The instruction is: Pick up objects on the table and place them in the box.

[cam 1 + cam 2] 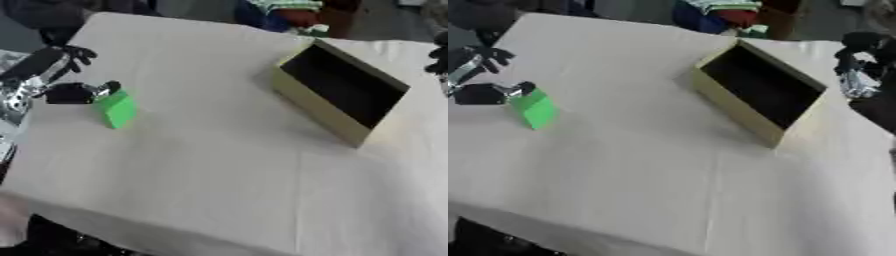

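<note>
Cream-coloured worktop (219,175) was seen filling most of both views, its near part bare beneath the camera and lying well inward of the fingers of either hand. Next in size, the box (337,95) was seen far to the right of the left fingers, flat on its base so that its dark opening faced straight up; its long axis ran from the far middle of the worktop toward the near right. The right hand (857,60) was caught only at the right edge, beyond the far right end of the box; whether its fingers were released or clenched could not be told.

Smaller again, the left hand (77,93) was seen at the left edge of the worktop, with the green block (117,109) immediately to the right of its fingers (107,88) and touching them at its upper corner. The fingers appeared to be curled on that upper end of the block, grasping it, though the contact itself was blurred. The block's long axis was tilted, running from the fingers down and toward the camera.

The deciding relation was judged to be this: the block lay at the left fingers and well apart from the right ones, while the box opening lay to the right across open worktop. A carry to the right, with the block brought over the upper rim, was judged to be called for.
</note>
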`<act>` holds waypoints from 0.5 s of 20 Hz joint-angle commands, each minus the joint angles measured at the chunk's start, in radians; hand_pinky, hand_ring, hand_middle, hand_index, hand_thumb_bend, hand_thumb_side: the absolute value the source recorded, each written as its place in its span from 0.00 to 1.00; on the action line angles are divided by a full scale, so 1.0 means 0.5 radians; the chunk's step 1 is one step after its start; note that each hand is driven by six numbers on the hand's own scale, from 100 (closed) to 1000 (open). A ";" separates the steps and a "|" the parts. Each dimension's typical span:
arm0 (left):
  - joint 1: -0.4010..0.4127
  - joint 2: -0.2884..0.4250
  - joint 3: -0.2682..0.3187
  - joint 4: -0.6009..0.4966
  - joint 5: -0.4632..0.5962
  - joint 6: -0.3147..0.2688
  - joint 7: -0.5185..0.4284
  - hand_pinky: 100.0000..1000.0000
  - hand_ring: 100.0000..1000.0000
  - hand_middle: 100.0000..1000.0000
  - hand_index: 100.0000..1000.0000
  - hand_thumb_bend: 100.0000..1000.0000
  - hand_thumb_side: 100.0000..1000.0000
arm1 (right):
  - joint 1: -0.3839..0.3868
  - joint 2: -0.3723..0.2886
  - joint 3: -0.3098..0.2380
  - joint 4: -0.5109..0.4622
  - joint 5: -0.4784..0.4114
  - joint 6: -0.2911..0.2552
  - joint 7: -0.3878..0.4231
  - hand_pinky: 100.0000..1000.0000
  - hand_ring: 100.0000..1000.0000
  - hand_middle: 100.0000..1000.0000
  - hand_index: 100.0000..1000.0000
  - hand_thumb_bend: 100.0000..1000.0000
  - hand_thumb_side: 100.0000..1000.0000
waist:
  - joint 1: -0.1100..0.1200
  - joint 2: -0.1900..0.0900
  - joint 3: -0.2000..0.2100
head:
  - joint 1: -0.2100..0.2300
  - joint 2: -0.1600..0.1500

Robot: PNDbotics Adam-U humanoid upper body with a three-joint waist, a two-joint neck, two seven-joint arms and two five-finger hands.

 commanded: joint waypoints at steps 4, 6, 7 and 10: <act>-0.042 0.043 -0.017 0.068 -0.014 -0.012 -0.053 0.75 0.70 0.70 0.87 0.40 0.72 | -0.021 -0.038 -0.003 -0.022 0.002 -0.002 0.003 0.60 0.86 0.54 0.77 0.00 0.32 | 0.003 -0.030 -0.004 | 0.009 0.001; -0.046 0.034 -0.023 0.088 -0.018 -0.014 -0.065 0.74 0.69 0.70 0.87 0.39 0.73 | -0.022 -0.037 -0.003 -0.021 0.001 -0.003 0.005 0.60 0.86 0.54 0.77 0.00 0.32 | 0.002 -0.029 -0.002 | 0.010 0.002; -0.049 0.029 -0.027 0.095 -0.019 -0.016 -0.069 0.74 0.69 0.69 0.87 0.38 0.73 | -0.022 -0.036 -0.002 -0.021 0.001 -0.003 0.006 0.60 0.86 0.54 0.77 0.00 0.32 | 0.002 -0.029 -0.001 | 0.010 0.002; -0.051 0.020 -0.039 0.111 -0.020 -0.022 -0.082 0.74 0.68 0.68 0.86 0.37 0.73 | -0.023 -0.036 -0.002 -0.021 0.001 -0.004 0.007 0.60 0.86 0.54 0.77 0.00 0.32 | 0.002 -0.028 -0.001 | 0.011 0.001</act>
